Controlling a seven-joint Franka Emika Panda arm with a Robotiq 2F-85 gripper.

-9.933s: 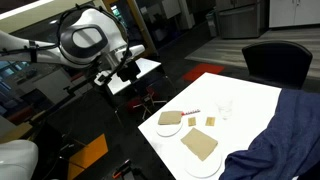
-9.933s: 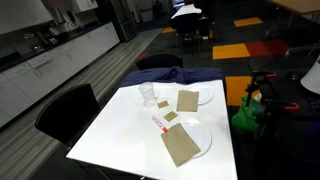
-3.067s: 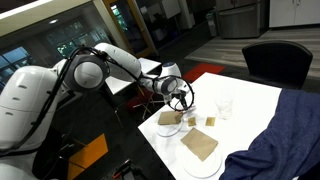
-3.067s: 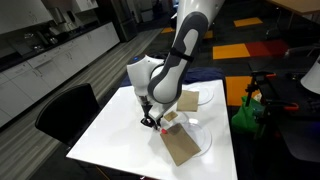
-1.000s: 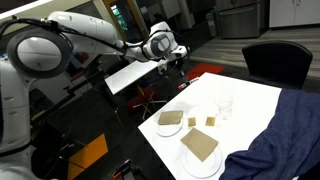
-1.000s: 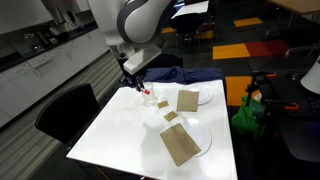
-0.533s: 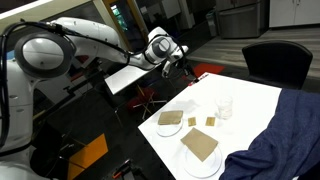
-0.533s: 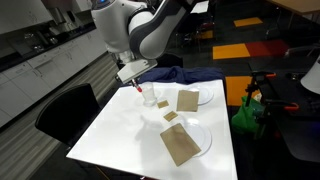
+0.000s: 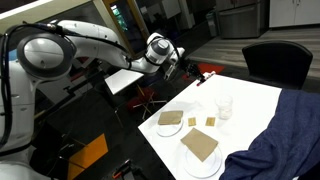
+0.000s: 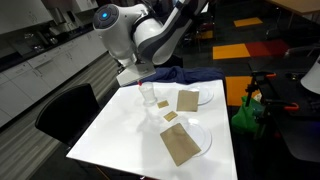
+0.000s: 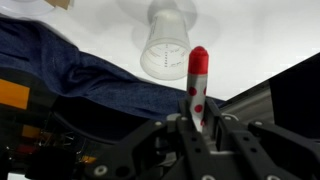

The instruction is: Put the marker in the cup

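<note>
My gripper (image 11: 197, 122) is shut on the marker (image 11: 198, 80), a silver-grey stick with a red cap and red dots that points out from between the fingers. The cup (image 11: 166, 45), a clear tumbler, lies just ahead and slightly to the left of the marker's tip in the wrist view. In an exterior view the gripper (image 9: 198, 72) hangs above the white table's (image 9: 250, 95) far corner, up and to the left of the cup (image 9: 226, 106), with the marker (image 9: 209, 74) red at its end. In the other exterior view the gripper (image 10: 133, 77) is close above and beside the cup (image 10: 148, 94).
Two white plates (image 9: 170, 126) (image 9: 203, 163) carry tan slabs, with small tan blocks (image 9: 210, 121) between them. A blue cloth (image 9: 285, 130) drapes over the table's side by the cup. Black chairs (image 9: 275, 60) (image 10: 62, 112) stand at the table's edges.
The arm has swung the held marker toward the cup over the last second, and the gripper now points at it. The jaws stayed shut on the marker.
</note>
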